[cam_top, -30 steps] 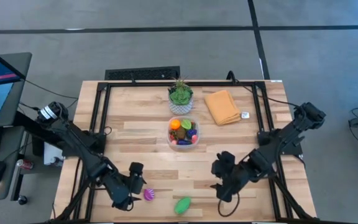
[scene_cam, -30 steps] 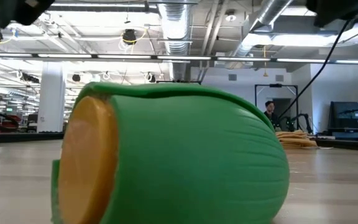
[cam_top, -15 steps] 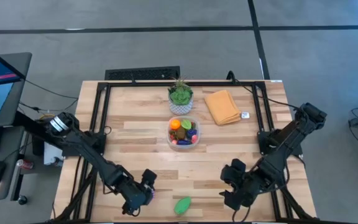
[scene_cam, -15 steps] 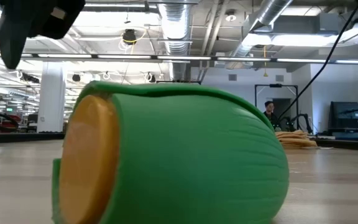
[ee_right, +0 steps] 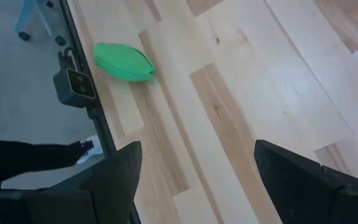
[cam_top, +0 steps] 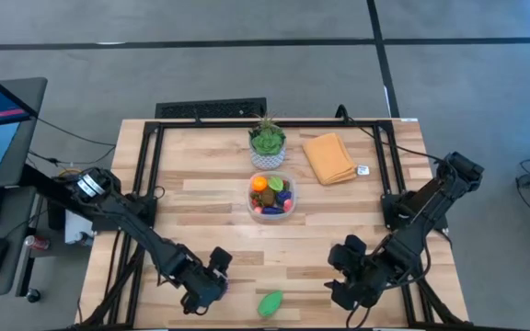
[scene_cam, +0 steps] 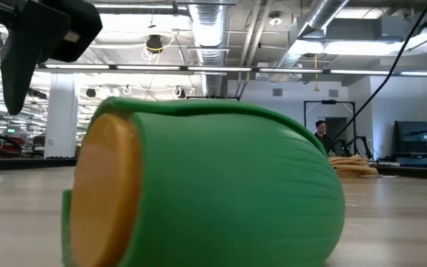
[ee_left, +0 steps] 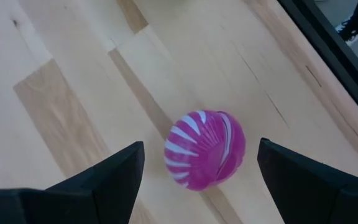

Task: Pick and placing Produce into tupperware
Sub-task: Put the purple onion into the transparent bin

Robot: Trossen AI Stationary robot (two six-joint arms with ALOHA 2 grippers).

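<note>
A pink toy with white stripes (ee_left: 205, 149) rests on the wood near the table's near edge. My open left gripper (ee_left: 199, 146) hovers over it with one finger on either side, apart from it. In the high view the left gripper (cam_top: 212, 279) hides this toy. A green toy with an orange cut face (cam_top: 270, 302) (scene_cam: 213, 193) lies on its side just right of it. The clear tupperware (cam_top: 271, 196) at the table's middle holds several toys. My right gripper (cam_top: 346, 268) (ee_right: 197, 149) hangs open over bare wood, right of the green toy (ee_right: 124, 61).
A green plant in a white pot (cam_top: 267, 143) stands behind the tupperware, and a folded orange cloth (cam_top: 328, 157) lies right of it. The black frame rails (cam_top: 150, 175) run along the table's sides. A small camera (ee_right: 76, 87) sits at the near edge by the green toy.
My left gripper has moved right and toward the near edge, coming over the pink striped toy, and has dropped into the low view's top left. My right gripper has drawn back toward the near right corner. The toys have stayed in place.
</note>
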